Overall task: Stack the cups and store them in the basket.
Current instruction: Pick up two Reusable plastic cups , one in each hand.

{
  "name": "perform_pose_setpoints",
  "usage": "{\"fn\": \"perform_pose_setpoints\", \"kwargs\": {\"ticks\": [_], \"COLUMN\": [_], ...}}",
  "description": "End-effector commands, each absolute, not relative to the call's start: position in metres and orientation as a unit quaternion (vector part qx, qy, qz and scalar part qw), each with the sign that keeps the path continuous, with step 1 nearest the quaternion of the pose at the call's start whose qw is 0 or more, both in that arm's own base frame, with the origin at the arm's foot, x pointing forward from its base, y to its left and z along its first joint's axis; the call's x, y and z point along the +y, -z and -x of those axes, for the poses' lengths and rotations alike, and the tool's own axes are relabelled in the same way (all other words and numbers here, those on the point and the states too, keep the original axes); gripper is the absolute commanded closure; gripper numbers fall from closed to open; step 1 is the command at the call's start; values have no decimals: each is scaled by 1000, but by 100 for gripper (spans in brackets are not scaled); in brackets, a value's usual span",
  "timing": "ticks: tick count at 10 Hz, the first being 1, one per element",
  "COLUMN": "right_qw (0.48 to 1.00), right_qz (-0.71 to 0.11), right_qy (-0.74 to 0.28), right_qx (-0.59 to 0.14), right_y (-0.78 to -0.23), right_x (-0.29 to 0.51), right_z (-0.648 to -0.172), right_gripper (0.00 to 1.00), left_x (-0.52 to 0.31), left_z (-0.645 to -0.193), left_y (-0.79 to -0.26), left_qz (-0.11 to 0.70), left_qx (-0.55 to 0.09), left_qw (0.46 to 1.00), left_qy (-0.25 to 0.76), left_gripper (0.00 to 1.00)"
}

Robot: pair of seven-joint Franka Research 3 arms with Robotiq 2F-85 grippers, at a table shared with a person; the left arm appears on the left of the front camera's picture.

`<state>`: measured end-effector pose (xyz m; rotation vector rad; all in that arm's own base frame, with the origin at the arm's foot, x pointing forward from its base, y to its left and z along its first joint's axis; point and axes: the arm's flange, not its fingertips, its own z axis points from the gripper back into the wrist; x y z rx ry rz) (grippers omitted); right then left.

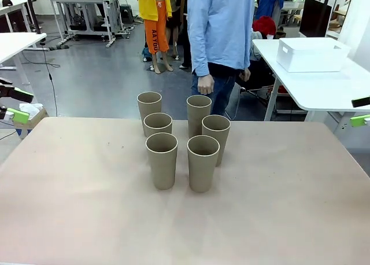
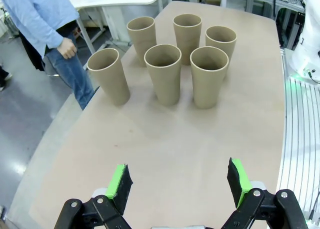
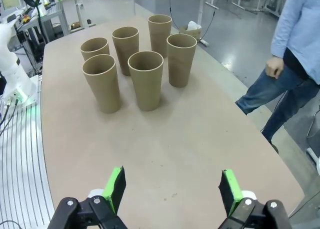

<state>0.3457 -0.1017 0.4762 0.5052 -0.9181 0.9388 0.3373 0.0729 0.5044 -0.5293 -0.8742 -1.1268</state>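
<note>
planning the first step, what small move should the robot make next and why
Likely ease the left gripper forward to the near-left cup. All six stand apart, none nested, and its fingers are open and empty, well short of them.

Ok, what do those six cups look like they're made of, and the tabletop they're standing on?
The cups look like plain cardboard or thick paper: matt tan-brown, no print or gloss, with rolled rims. The tabletop looks like a matt beige board, perhaps fibreboard or laminate. It is smooth, even in colour and shows no wood grain, so I can't settle which.
</note>
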Motion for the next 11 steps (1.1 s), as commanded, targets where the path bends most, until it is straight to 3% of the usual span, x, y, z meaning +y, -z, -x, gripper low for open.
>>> {"fn": "perform_pose_setpoints", "kwargs": {"ticks": [1, 11], "right_qw": [751, 751], "right_qz": [-233, -233], "right_qy": [-439, -439], "right_qx": [-434, -434], "right_y": [-476, -476], "right_x": [-104, -104], "right_z": [-349, -349], "right_gripper": [0, 0], "left_x": [73, 73], "left_z": [-339, -339], "left_y": [-504, -504], "left_qz": [242, 242], "left_qx": [-405, -405], "left_qw": [715, 715], "left_qy": [516, 516], "left_gripper": [0, 0]}}
